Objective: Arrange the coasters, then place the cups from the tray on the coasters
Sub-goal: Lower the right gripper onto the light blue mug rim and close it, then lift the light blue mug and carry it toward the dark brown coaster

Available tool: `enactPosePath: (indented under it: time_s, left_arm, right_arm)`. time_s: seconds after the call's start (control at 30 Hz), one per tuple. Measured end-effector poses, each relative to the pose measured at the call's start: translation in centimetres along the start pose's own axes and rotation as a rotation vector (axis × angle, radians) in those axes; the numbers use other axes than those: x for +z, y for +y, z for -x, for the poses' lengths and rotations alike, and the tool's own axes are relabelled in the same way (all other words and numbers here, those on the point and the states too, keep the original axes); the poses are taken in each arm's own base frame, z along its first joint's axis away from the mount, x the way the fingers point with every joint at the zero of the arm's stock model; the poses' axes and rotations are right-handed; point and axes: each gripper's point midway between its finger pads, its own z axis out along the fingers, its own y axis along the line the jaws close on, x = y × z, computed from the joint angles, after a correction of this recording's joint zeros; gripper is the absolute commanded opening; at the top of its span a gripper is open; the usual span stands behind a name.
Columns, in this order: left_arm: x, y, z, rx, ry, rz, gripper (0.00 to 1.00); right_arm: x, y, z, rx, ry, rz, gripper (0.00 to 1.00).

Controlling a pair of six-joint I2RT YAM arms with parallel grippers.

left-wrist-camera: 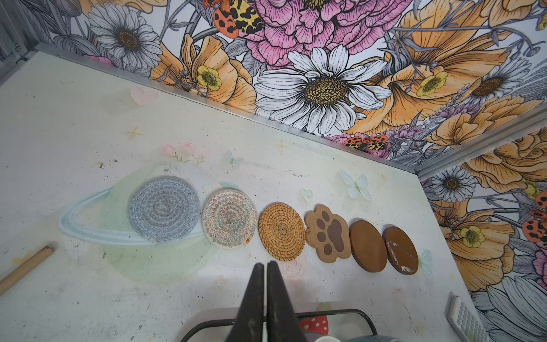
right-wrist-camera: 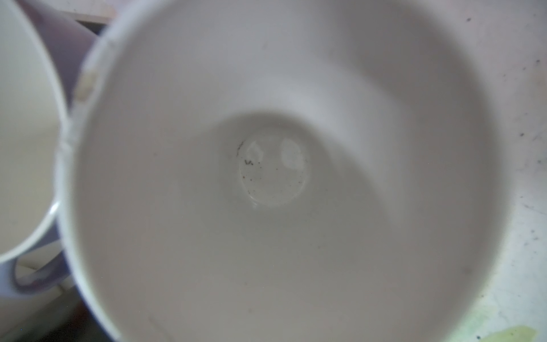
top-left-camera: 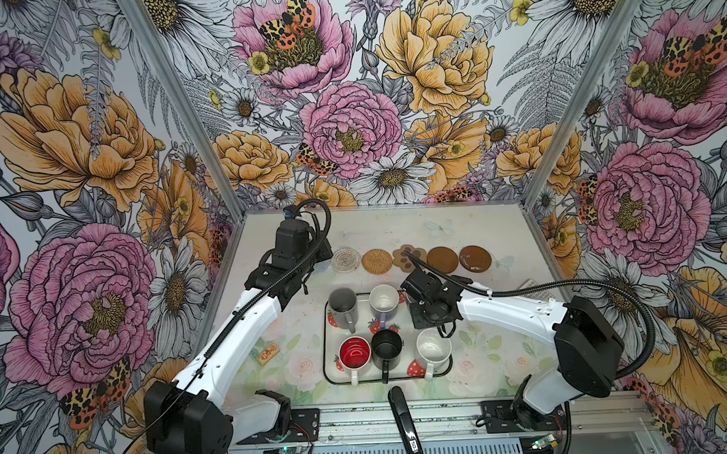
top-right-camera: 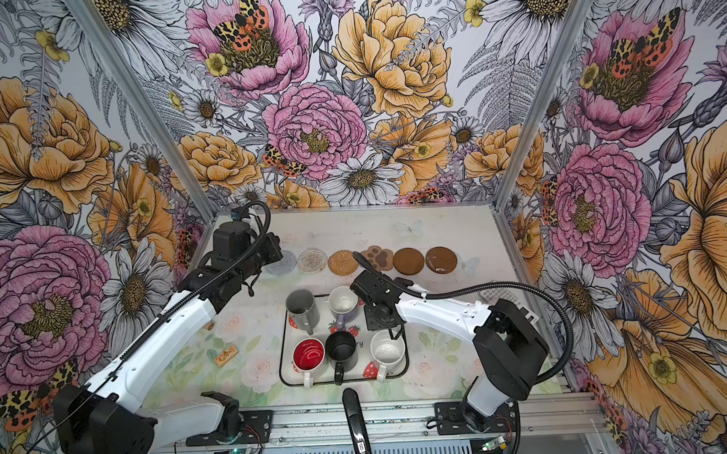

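Six coasters lie in a row at the back: grey-blue crocheted (left-wrist-camera: 164, 208), beaded (left-wrist-camera: 229, 218), rattan (left-wrist-camera: 281, 231), paw-shaped (left-wrist-camera: 327, 233) and two brown discs (left-wrist-camera: 368, 245) (left-wrist-camera: 400, 250). My left gripper (left-wrist-camera: 265, 265) hangs shut and empty high over the table. On the tray stand the grey cup (top-left-camera: 343, 307), the lavender cup (top-left-camera: 384, 300), the red-inside cup (top-left-camera: 354, 353), the black cup (top-left-camera: 386, 345) and the white cup (top-left-camera: 433, 347). My right gripper (top-left-camera: 429, 317) is down over the tray's back right corner. Its wrist view is filled by the white inside of a cup (right-wrist-camera: 266, 148); the fingers are hidden.
A black stapler-like bar (top-left-camera: 404, 420) lies at the front edge. A small orange box (top-left-camera: 267, 355) sits left of the tray. A white keypad (left-wrist-camera: 466, 321) lies at the back right, and a wooden stick (left-wrist-camera: 26, 266) at the left. Flowered walls enclose three sides.
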Motion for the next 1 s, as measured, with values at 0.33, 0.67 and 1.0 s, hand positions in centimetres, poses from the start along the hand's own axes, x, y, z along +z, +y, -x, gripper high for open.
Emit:
enactPosePath:
  time_s: [0.33,0.67,1.0]
  left_arm:
    - [-0.3,0.2,-0.1,0.001,-0.006,0.003,0.08]
    - [-0.4,0.4,0.1,0.002,-0.014,0.012,0.08]
    - [-0.3,0.7,0.0,0.003,-0.018,0.025,0.08]
  right_arm:
    - [-3.1,0.8,2.3,-0.026,-0.093,0.061,0.0]
    - [-5.3,-2.4,5.5,0.027,-0.15,0.051,0.0]
    - [-6.6,-9.0,8.8,0.104,-0.176,-0.01,0.0]
